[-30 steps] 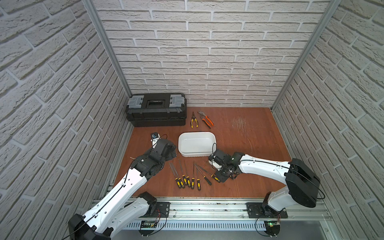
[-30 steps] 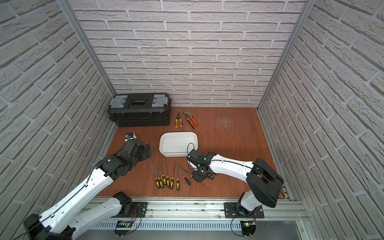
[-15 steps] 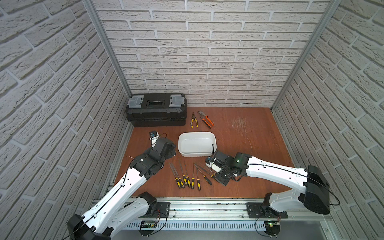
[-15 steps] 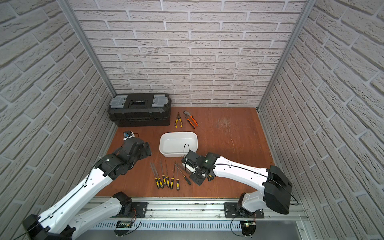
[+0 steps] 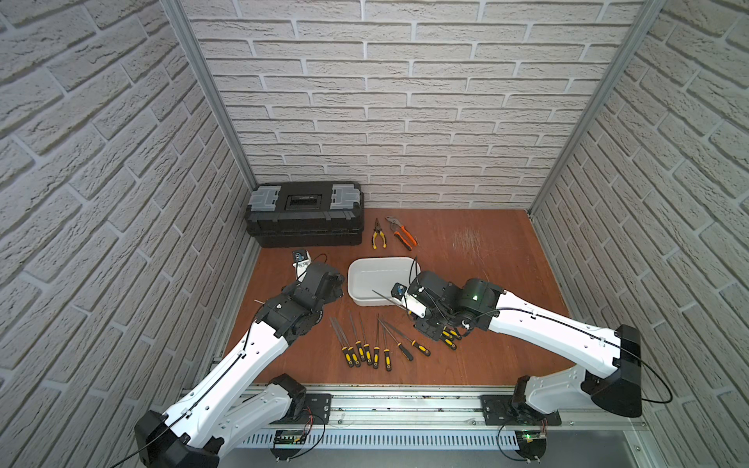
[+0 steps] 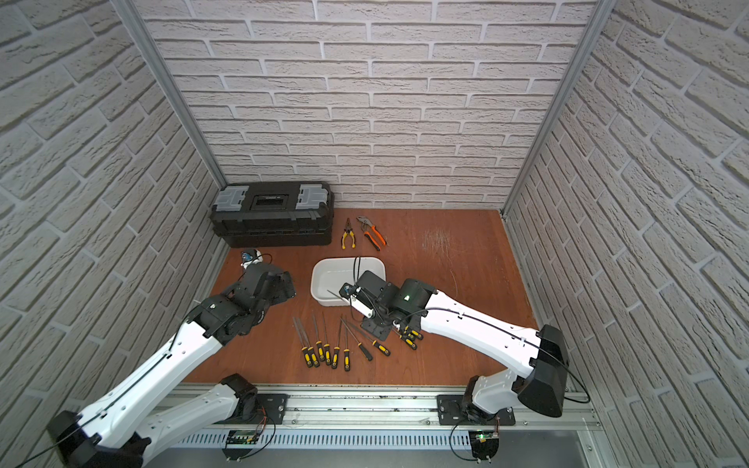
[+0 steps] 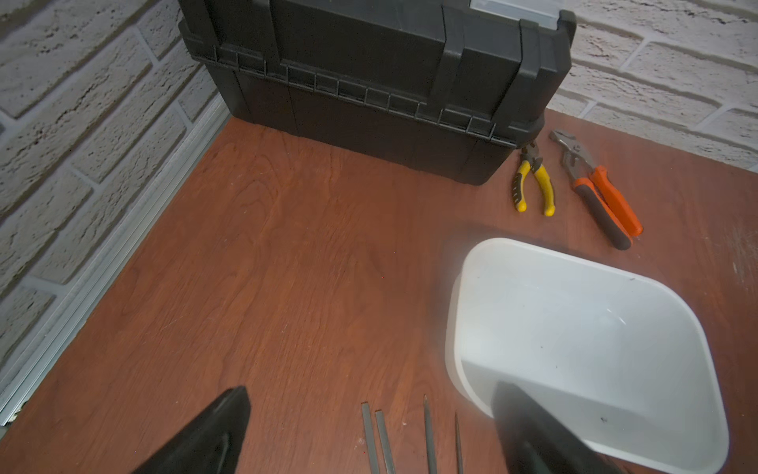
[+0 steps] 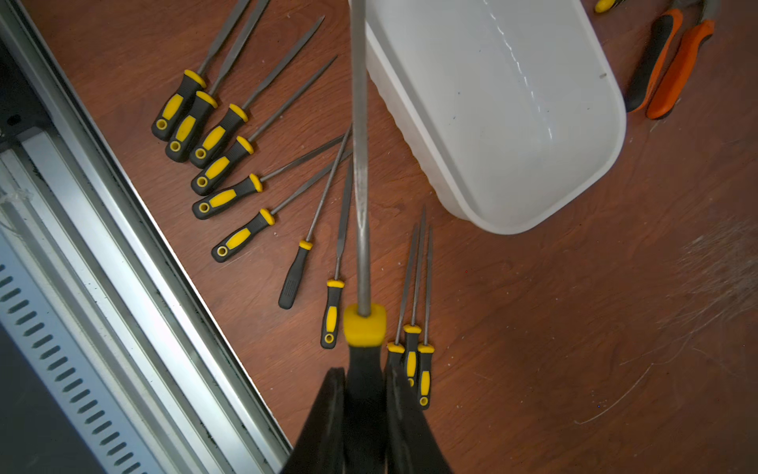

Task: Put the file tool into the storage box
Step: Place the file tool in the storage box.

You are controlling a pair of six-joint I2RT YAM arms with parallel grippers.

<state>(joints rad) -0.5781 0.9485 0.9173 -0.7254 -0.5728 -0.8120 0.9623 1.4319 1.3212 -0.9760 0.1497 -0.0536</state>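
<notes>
One second ago my right claw [image 8: 364, 381] was low among the files lying on the reddish-brown wooden table [image 8: 533, 328]; now it is raised and turned toward the white shallow plastic storage box [image 8: 512, 123] with rounded corners. It is clenched on the black handle of one file tool [image 8: 361, 184], the one with a long grey steel shaft and a yellow collar, and this file is off the table. In a top view the tip of its shaft [image 5: 379, 293] already reaches over the near wall of the box, but the handle is outside it. So I judge that the pick-up is done and the placing is not: I must bring the handle over the rim before I let go, or the file can tip out. The other files [image 8: 221, 135] with black-and-yellow handles lie in their row on the table. My left claw [image 7: 371, 388] is spread wide and empty, beside the box.
</notes>
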